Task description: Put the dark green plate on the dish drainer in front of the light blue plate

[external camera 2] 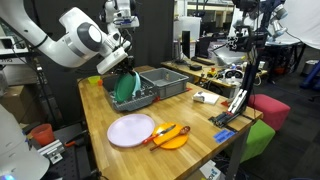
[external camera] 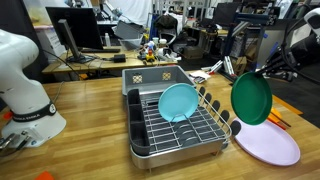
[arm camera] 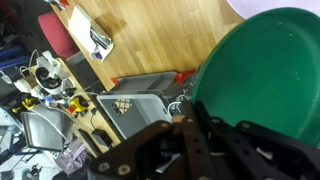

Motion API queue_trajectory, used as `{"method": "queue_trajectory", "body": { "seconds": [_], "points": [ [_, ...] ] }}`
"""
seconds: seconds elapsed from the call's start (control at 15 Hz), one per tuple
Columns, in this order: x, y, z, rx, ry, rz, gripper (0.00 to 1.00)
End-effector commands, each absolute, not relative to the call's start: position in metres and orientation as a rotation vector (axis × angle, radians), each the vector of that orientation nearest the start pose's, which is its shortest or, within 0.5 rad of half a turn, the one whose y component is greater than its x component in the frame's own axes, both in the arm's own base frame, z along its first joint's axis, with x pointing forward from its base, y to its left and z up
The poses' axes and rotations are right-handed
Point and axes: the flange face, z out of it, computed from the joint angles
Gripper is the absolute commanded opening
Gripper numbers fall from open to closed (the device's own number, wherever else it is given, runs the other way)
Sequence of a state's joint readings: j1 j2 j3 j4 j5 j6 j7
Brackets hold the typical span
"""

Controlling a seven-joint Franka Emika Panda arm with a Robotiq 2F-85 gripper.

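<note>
The dark green plate (external camera: 250, 98) hangs upright in the air, held at its top rim by my gripper (external camera: 260, 72), which is shut on it. It is just right of the dish drainer (external camera: 176, 135) and above a lavender plate. The light blue plate (external camera: 178, 102) stands tilted in the drainer's wire rack. In an exterior view the green plate (external camera 2: 125, 87) is at the drainer (external camera 2: 140, 99) under my gripper (external camera 2: 122, 68); the blue plate shows just behind it there. In the wrist view the green plate (arm camera: 265, 80) fills the right side, with my gripper (arm camera: 195, 125) clamped on its edge.
A large pale lavender plate (external camera: 268, 142) lies on the wooden table below the green plate, also in an exterior view (external camera 2: 131, 129). An orange plate with utensils (external camera 2: 170, 136) lies beside it. A grey tub (external camera 2: 165, 82) stands behind the drainer. The robot base (external camera: 25, 95) stands at the left.
</note>
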State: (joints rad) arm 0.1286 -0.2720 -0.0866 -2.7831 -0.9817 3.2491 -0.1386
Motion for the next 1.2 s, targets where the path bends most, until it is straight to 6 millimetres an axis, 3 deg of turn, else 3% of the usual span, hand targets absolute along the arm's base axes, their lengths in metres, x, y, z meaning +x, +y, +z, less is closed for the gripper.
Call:
{"method": "queue_trajectory", "body": {
  "seconds": [0.0, 0.67, 0.73, 1.13],
  "points": [
    [0.384, 0.101, 0.349, -2.659, -1.800, -1.070, 0.06],
    [0.386, 0.102, 0.342, -2.645, -1.793, -1.057, 0.06],
    [0.386, 0.102, 0.342, -2.645, -1.793, -1.057, 0.01],
    [0.394, 0.121, 0.364, -2.635, -1.788, -1.131, 0.01]
  ]
}}
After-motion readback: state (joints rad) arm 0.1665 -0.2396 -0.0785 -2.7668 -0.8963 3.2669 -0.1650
